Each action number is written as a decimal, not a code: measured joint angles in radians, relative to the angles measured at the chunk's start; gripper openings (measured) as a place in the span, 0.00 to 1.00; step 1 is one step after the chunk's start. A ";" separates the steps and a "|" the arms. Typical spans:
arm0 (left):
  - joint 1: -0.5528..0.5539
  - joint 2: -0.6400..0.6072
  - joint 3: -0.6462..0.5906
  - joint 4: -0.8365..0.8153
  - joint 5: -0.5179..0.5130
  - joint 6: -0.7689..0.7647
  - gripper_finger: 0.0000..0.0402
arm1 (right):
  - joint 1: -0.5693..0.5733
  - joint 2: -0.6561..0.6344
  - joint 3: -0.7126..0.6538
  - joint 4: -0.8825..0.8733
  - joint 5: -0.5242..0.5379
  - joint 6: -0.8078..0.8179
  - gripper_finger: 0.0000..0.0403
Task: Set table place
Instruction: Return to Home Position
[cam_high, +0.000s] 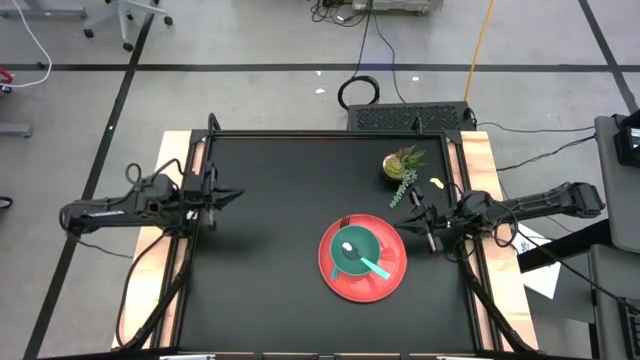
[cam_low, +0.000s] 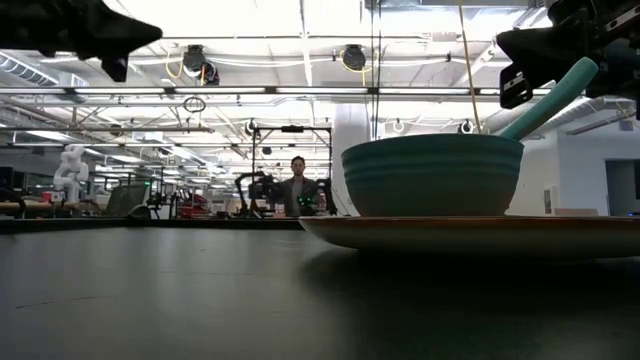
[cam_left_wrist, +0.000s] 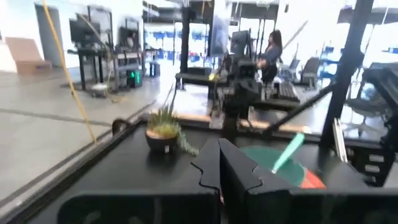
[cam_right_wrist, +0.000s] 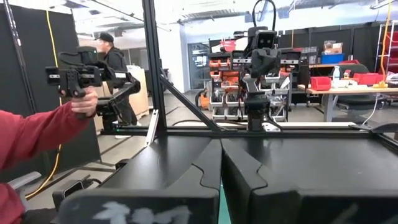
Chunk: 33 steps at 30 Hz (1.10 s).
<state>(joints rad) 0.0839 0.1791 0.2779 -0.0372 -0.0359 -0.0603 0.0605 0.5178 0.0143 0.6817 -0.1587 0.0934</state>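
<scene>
A round red plate (cam_high: 385, 285) lies on the black table (cam_high: 270, 250), right of its middle. A teal bowl (cam_high: 353, 252) stands on the plate, and a teal-handled spoon (cam_high: 376, 267) lies in it, its handle leaning on the rim (cam_low: 550, 100). My right gripper (cam_high: 410, 213) hovers just past the plate's far right edge, fingers shut, with nothing between them. A fork lies on the plate, partly under the bowl. My left gripper (cam_high: 232, 195) waits shut and empty over the table's left side. My right gripper has nothing between its two shut fingers. The fingers point level toward the table's left.
A small green potted plant (cam_high: 402, 165) stands at the far right, just beyond my right gripper. Bare black table lies left of the plate and toward the near edge. Beyond the table, a person's red sleeve and hand (cam_right_wrist: 68, 109) hold a device.
</scene>
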 joint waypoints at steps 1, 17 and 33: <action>-0.003 -0.013 -0.001 -0.027 0.001 0.000 0.00 | 0.000 -0.001 0.000 0.000 0.000 -0.001 0.00; -0.067 -0.025 -0.134 0.028 0.038 0.133 0.00 | -0.063 -0.042 0.000 0.040 0.104 -0.058 0.00; -0.066 -0.026 -0.151 0.001 0.063 0.168 0.00 | -0.065 -0.371 0.000 -0.244 0.028 -0.091 0.00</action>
<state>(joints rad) 0.0177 0.1535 0.1266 -0.0364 0.0269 0.1082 -0.0048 0.1472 0.0139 0.4380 -0.1310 0.0026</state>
